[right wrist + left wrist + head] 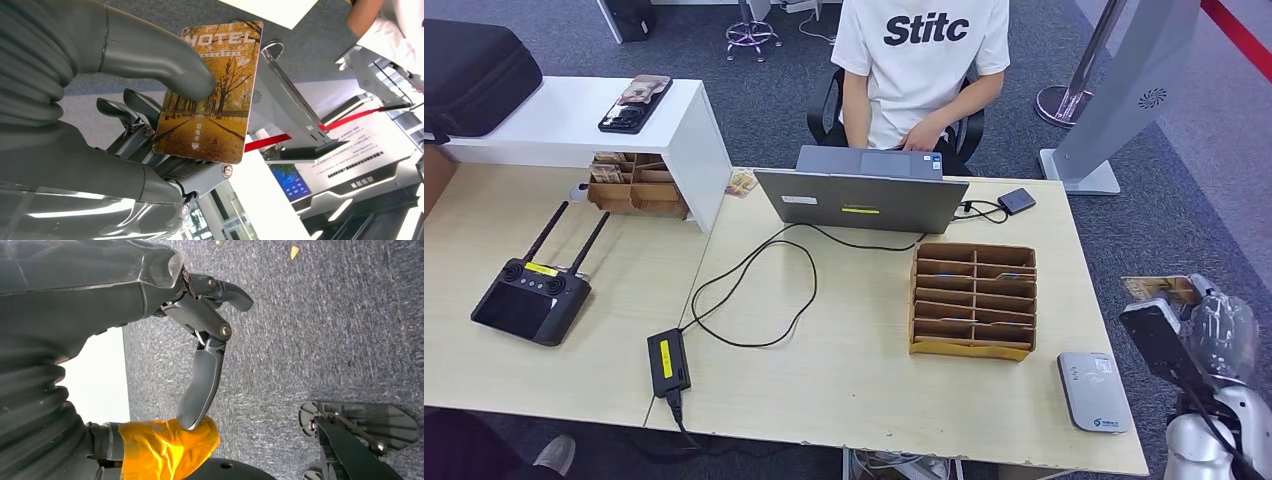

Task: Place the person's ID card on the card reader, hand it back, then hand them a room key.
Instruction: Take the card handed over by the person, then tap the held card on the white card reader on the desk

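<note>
Orange hotel card (207, 95) is pinched in my right robot hand (1214, 325), off the surface's right edge; person (921, 70) sits far across, left robot hand (202, 345) hangs empty, fingers apart.

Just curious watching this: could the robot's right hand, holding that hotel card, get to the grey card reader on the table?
Probably yes. The right hand holds the hotel card just off the table's corner, and the card reader lies near that edge with nothing between them.
</note>
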Robot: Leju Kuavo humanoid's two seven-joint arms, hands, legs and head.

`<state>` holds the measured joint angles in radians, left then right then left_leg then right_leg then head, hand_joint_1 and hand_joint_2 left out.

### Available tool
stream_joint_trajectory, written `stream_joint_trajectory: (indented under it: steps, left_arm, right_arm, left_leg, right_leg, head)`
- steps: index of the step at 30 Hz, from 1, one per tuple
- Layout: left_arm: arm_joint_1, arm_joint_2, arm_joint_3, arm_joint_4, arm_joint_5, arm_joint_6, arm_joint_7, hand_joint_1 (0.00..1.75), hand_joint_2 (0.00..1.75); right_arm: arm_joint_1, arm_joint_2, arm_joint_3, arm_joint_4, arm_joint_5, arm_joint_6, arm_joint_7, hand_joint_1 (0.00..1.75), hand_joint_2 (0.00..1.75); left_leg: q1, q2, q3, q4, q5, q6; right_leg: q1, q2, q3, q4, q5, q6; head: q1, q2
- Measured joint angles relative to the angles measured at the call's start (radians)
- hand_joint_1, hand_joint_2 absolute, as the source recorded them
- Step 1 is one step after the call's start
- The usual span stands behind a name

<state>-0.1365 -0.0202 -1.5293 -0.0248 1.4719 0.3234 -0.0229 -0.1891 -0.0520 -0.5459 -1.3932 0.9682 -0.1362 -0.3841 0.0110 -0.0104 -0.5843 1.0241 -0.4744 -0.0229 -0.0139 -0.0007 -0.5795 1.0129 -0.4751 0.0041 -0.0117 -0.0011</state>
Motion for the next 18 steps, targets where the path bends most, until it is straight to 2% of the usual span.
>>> stream_joint_trajectory:
  steps: [7,18]
  left_arm:
    - [0.001,-0.006,0.0,0.0,0.018,0.004,0.005,0.0,1.75]
    - [0.001,-0.008,0.0,0.0,0.008,0.003,-0.002,0.0,1.75]
  right_arm:
    - [0.085,0.051,-0.035,-0.087,-0.031,0.01,-0.006,1.75,1.75]
    - [0.107,0.059,-0.084,-0.036,0.014,0.035,0.074,1.75,1.75]
  left_leg:
    - [0.0,0.0,0.0,0.0,0.0,0.001]
    - [0.0,0.001,0.0,0.0,0.0,0.001]
  right_leg:
    - [0.0,0.0,0.0,0.0,0.0,0.0]
    - [0.0,0.0,0.0,0.0,0.0,0.0]
  head:
    - [0.0,0.0]
    - [0.0,0.0]
